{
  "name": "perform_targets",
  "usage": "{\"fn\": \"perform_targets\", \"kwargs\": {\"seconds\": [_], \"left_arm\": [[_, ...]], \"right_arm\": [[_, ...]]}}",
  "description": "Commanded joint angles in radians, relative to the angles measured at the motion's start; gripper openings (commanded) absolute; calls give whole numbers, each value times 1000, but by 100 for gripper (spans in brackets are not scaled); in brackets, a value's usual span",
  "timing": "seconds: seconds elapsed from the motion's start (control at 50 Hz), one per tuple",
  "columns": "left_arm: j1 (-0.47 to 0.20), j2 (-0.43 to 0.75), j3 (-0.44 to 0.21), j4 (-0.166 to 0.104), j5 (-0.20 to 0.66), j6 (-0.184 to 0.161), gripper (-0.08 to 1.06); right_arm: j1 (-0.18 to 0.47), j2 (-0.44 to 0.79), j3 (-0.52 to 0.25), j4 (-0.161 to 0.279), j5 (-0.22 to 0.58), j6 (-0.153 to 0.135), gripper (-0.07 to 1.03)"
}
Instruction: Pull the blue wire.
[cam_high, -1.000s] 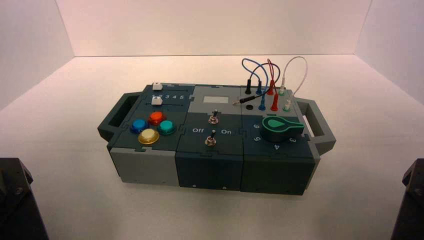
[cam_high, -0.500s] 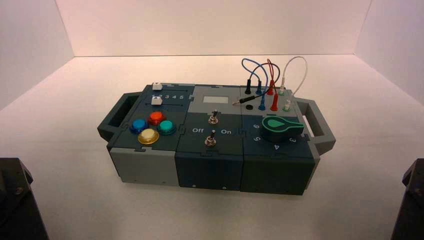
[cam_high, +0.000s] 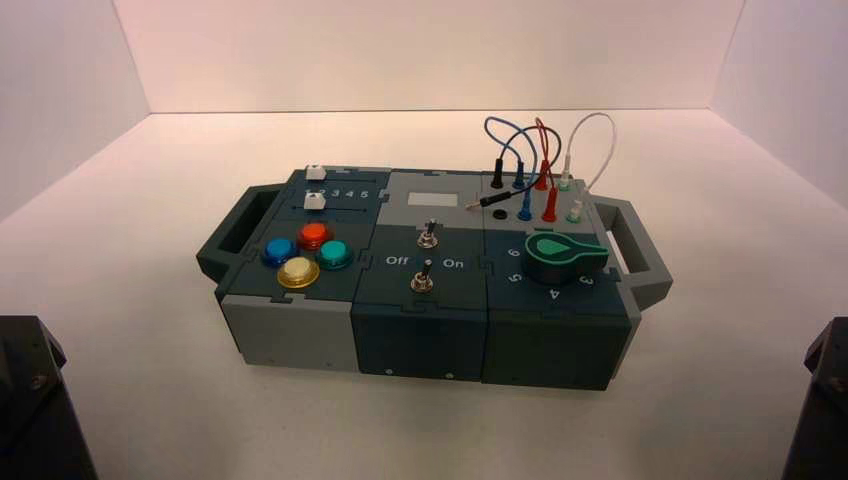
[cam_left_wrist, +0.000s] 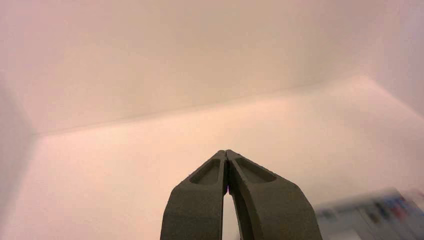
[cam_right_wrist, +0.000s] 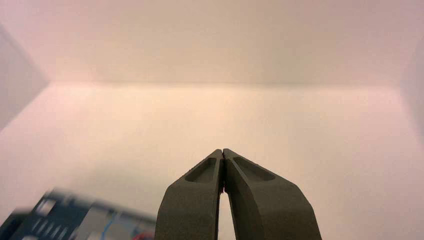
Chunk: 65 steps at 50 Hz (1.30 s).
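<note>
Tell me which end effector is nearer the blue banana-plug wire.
Right, it appears: the right end effector is off the box's right side; the left end effector is off its left side, farther from the blue banana-plug wire.

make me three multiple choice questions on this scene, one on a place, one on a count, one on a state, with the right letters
1. Where on the box is the knob?
A) near right part
B) far left corner
C) under the switches

2. How many round push buttons are there?
A) two
B) four
C) six

3. How does the blue wire stand?
A) lying on the table
B) held by the left tool
C) plugged in at both ends

1: A, the green-topped knob sits there, nearer than the wires.
2: B, blue, red, green and yellow buttons show.
3: C, the blue wire arches between two blue plugs seated in the box.
</note>
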Motion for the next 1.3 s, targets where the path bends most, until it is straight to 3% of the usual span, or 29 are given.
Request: {"fn": "perform_targets", "kwargs": {"seconds": [0.02,0.14,0.3,0.46,0.52,0.66,0.88,1.3], "left_arm": [[-98,55,-71,-12,117,-6,-3],[-183,87,-87,-31,195,-21,-3],[-264,110,-91,-35,244,-81,-3],[-296,120,-92,-35,288,-132,-3],[-296,123,-91,-35,299,-135,-3],[-299,129,-91,-37,314,-137,-3],[-307,138,-87,-46,318,-137,-3],[-328,192,-100,-54,318,-137,-3]], "right_arm": [[63,12,-52,44,101,3,-3],[120,17,-55,71,184,3,-3],[198,14,-41,130,278,5,-2],[307,18,-14,207,313,3,7],[339,21,-2,235,318,3,15],[362,37,29,290,334,-2,16],[364,75,58,296,336,-3,34],[508,299,-9,293,316,-17,34]]}}
